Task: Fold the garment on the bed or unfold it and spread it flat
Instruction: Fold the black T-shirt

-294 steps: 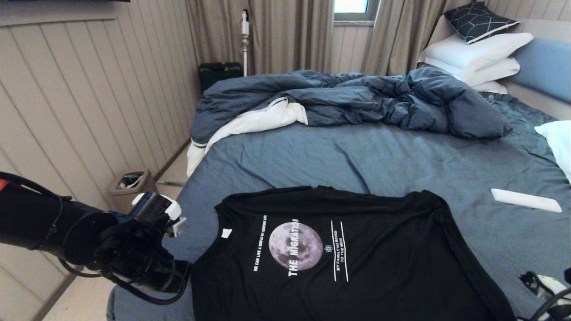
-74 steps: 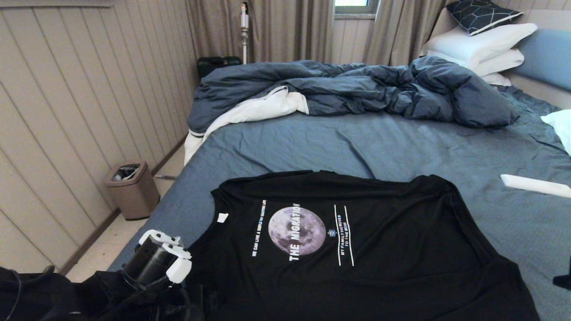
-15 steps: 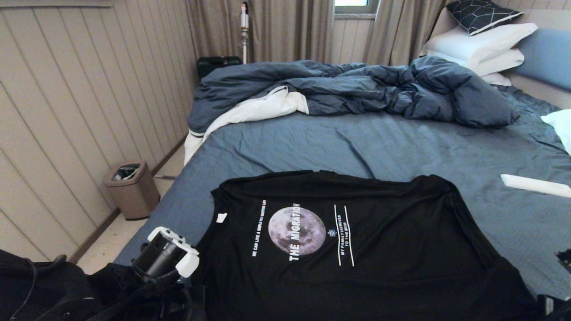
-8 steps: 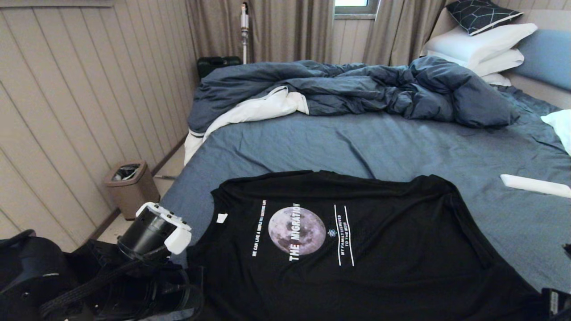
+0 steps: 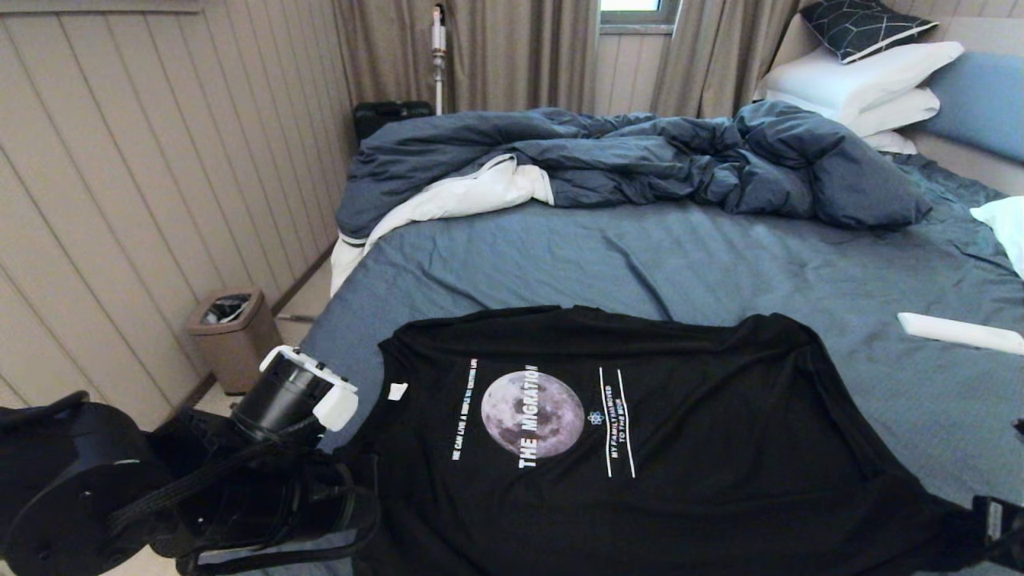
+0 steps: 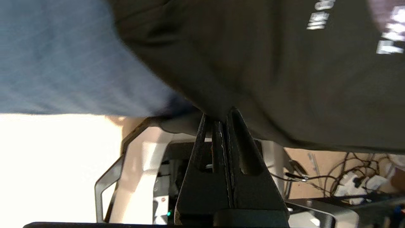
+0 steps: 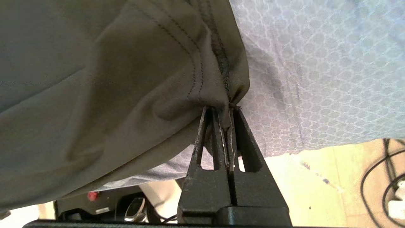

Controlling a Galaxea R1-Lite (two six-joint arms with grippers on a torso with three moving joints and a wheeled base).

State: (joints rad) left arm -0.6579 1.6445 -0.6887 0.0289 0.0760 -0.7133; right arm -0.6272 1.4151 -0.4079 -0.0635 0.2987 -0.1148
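Garment flat on bed, both jaws pinching near corners

Beige vertical panelling covers the left wall. Taupe curtains hang at the far end beneath a small bright window. A tan waste bin stands on pale flooring; a dark case, perhaps luggage, sits by the curtains.
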